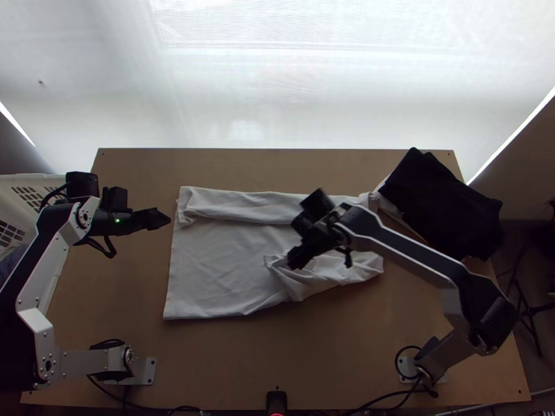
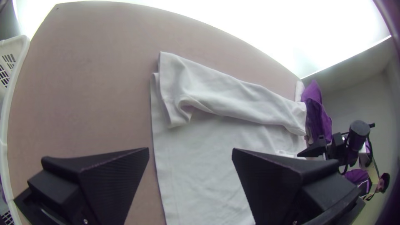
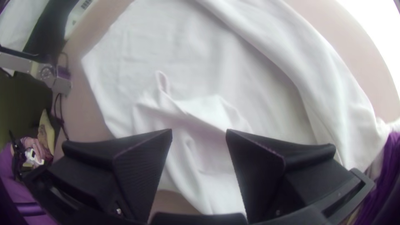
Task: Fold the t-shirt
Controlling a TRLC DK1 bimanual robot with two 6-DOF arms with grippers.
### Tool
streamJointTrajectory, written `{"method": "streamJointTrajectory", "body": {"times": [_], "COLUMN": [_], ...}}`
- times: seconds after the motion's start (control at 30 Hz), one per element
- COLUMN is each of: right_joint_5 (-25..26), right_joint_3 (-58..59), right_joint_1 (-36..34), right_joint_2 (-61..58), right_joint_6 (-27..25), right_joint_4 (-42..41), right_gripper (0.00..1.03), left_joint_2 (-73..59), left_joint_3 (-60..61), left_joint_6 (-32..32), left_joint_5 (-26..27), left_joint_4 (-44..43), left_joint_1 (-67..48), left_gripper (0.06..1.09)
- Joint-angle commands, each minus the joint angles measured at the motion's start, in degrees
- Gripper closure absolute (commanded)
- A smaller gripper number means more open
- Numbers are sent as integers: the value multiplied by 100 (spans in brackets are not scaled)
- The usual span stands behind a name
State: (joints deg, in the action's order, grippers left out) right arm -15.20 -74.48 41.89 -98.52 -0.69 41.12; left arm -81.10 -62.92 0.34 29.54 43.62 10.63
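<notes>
While the one white t-shirt [image 1: 222, 256] lies part-folded on one counter [image 1: 277, 360], bunched below the right hand [image 1: 295, 263], that hand's unclenched, two fingers apart. Left hand [image 1: 168, 220]? Same deal, near the shirt's end. One dark cloth heap [image 1: 444, 208] sits beyond the right hand, fwiw.

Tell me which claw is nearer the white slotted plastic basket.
Left. The left claw is between the basket and the near edge of the white cloth t-shirt; the right claw is farther off, over the shirt's bunched part.
</notes>
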Motion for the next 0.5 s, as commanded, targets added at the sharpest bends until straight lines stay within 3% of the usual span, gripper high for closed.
{"method": "streamJointTrajectory", "body": {"times": [0.0, 0.07, 0.2, 0.47], "right_joint_5": [61, 61, 61, 61], "right_joint_3": [856, 1190, 1638, 1805], "right_joint_1": [-1579, -2027, -2422, -2484], "right_joint_2": [641, 887, 1124, 1212], "right_joint_6": [-142, -564, -1056, -1162], "right_joint_4": [686, 739, 730, 739], "right_gripper": [37, 39, 55, 56], "left_joint_2": [-20, -20, -20, -20], "left_joint_3": [51, 78, 51, -72], "left_joint_6": [89, 63, -8, -122], "left_joint_5": [17, 52, 52, 52], "left_joint_4": [15, 7, -11, -11], "left_joint_1": [132, 106, -26, -132], "left_gripper": [12, 12, 12, 12]}}
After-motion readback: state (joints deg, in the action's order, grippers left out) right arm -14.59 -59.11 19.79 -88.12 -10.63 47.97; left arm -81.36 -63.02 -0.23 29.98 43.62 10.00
